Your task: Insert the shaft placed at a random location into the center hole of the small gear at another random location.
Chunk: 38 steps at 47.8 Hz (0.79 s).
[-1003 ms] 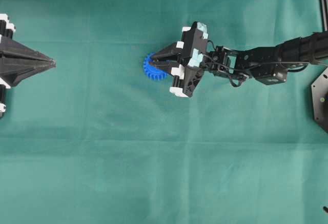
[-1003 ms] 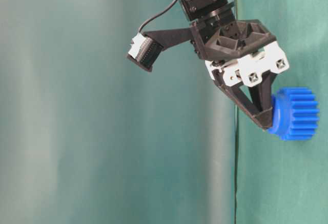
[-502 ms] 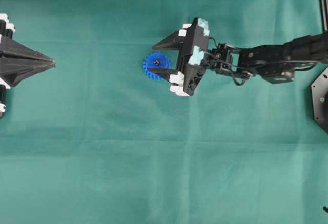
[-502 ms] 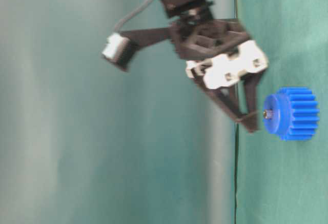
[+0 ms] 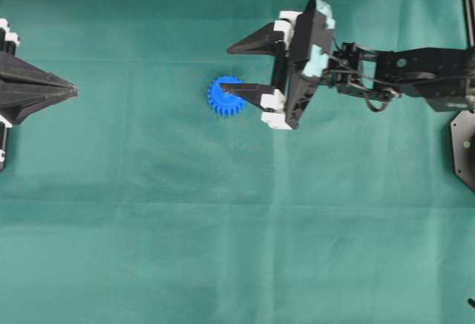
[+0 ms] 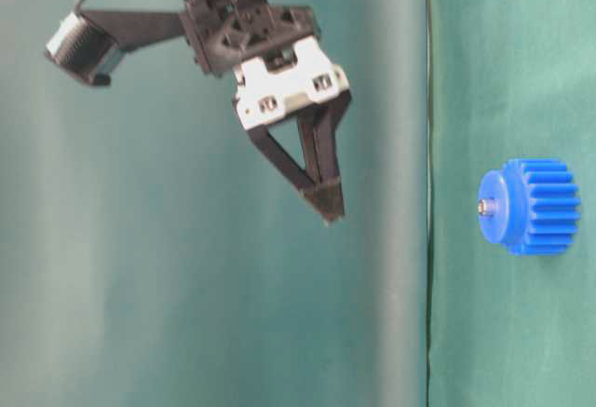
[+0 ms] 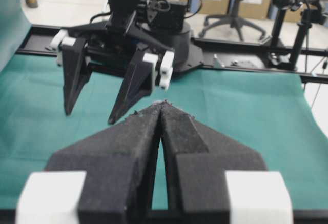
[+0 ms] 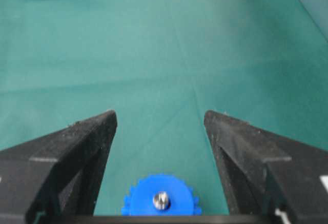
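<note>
Small gear [image 5: 225, 96] is lying flat on the green tabletop [image 5: 223, 227], hub side up, near the middle of the overhead view and slightly toward the far edge. The shaft [image 8: 161, 199] is sitting upright in the center hole [image 6: 485, 207], showing as a shiny metal stub poking out of the hub in both the right wrist view and the table-level view. Judgement: insertion is looking complete, though how deep the pin is seated cannot be told.

Right claw [image 5: 231, 66] is standing wide open, holding nothing, lifted clear above the gear; in the overhead view its lower finger is overlapping the gear only by line of sight, since the table-level view is showing clear air between the two. Left claw [image 5: 74, 90] is resting closed and empty at the left edge, well apart from the work.

Handling notes, as judgement:
- Gear is looking like rigid moulded plastic, light, easily nudged across the cloth; the teeth are giving a good bite for pads closing across the rim
- Shaft is looking like stiff, smooth metal, very thin, so it is likely to be slippery and prone to tilting or popping out if pinched off-centre; best taken by the exposed stub, jaws square to its axis
- Fit in the hole is unknown, so lifting the gear by the pin alone is looking risky; gripping across the toothed rim is the safer hold
</note>
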Tool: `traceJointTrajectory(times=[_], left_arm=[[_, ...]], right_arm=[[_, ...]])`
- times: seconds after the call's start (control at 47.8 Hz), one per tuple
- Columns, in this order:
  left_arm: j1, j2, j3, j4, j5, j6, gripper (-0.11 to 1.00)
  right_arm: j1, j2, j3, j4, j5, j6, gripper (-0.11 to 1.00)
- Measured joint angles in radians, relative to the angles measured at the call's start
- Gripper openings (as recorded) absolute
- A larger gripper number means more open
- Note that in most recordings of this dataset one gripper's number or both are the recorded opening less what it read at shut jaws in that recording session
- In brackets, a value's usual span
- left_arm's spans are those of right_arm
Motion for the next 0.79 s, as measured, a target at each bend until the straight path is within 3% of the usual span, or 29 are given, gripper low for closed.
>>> traceJointTrajectory(times=[0.481, 0.794], left_arm=[[0.0, -0.005, 0.0, 0.002, 0.015, 0.003, -0.01], [0.0, -0.012, 0.002, 0.0, 0.015, 0.003, -0.01]], right_arm=[[0.002, -0.348, 0.278, 0.005, 0.067, 0.006, 0.72], [0.002, -0.538, 0.367, 0.006, 0.207, 0.008, 0.72]])
